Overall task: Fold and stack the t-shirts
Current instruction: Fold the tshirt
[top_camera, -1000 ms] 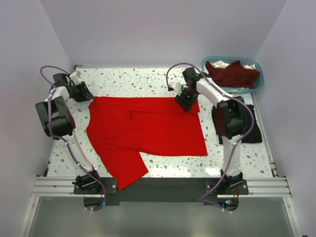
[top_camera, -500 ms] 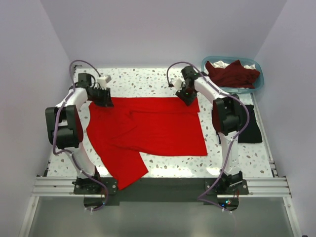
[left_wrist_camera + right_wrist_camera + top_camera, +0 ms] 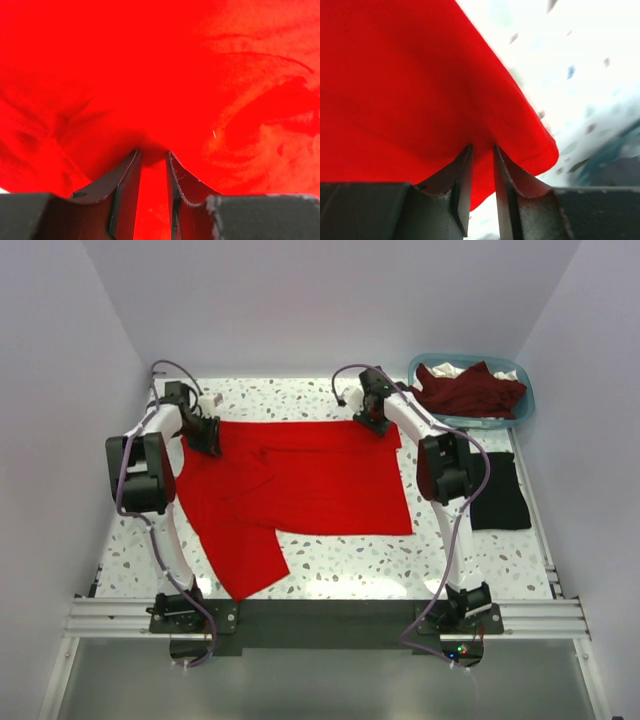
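Note:
The red t-shirt (image 3: 300, 485) lies spread on the speckled table, one sleeve reaching toward the front left. My left gripper (image 3: 208, 436) is slightly open near its far left corner; red cloth (image 3: 200, 75) fills the left wrist view and lies beneath the jaws of the left gripper (image 3: 152, 155). My right gripper (image 3: 376, 420) is slightly open over the far right corner; the right wrist view shows the cloth lying under the right gripper (image 3: 482, 147). A folded black t-shirt (image 3: 497, 492) lies at the right. A dark maroon t-shirt (image 3: 470, 388) sits in the basket.
A light blue plastic basket (image 3: 522, 406) stands at the far right corner, holding the maroon cloth and something white. The table's right rail runs beside the black shirt. Grey walls close in on both sides and the back.
The left gripper came in from the far left and took hold of the shirt's far left corner. Both grippers then drew the shirt's far edge toward the back wall.

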`<state>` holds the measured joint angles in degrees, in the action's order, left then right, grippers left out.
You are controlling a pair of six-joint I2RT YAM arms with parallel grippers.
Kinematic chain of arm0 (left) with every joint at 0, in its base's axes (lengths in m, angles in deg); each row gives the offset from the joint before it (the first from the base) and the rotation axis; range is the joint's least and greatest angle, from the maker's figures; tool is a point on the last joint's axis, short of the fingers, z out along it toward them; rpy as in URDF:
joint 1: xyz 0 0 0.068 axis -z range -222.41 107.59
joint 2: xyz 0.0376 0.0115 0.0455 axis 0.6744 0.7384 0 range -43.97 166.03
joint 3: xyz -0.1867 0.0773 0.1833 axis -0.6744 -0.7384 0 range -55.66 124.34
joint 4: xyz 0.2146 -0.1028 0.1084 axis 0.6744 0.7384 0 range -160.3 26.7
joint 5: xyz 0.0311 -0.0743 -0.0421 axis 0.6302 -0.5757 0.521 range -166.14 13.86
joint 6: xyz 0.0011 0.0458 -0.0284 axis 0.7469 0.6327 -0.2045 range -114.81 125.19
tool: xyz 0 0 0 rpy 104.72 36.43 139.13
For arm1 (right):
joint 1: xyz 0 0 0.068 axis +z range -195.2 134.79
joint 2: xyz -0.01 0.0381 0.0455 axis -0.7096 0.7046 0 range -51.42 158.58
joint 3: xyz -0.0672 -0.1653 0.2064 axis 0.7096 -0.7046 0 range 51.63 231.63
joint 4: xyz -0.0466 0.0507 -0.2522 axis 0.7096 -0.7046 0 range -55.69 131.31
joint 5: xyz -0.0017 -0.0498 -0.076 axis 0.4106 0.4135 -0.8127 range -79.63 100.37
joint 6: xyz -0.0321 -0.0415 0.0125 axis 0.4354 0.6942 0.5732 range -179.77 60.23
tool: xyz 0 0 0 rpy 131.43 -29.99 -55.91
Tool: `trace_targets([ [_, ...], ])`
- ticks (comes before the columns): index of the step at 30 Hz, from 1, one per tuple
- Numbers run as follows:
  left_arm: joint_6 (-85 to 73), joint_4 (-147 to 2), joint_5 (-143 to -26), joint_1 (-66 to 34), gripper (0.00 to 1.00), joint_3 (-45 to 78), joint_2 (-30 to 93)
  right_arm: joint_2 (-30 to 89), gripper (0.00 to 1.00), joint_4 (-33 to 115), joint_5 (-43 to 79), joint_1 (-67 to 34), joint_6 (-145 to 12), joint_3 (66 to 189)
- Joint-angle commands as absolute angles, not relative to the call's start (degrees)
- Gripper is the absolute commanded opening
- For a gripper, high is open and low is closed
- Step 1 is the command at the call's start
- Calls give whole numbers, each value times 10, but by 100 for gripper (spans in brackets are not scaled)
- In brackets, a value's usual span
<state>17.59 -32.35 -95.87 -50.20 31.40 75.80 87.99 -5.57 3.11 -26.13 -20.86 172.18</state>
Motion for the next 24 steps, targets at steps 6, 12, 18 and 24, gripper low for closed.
trace_targets([
  [6, 202, -309, -974, -517, 49, 530, 876, 941, 45, 3, 26, -257, -207, 1839],
  [12, 327, -267, -1083, -526, 75, 468, 710, 771, 74, -31, 133, -244, -231, 1758],
  [18, 574, -80, -1166, -563, 83, 331, 550, 605, 88, -166, 228, -243, -193, 1575],
  [24, 759, -19, -1123, -562, 79, 89, 388, 450, 69, -201, 239, -237, -171, 1327],
])
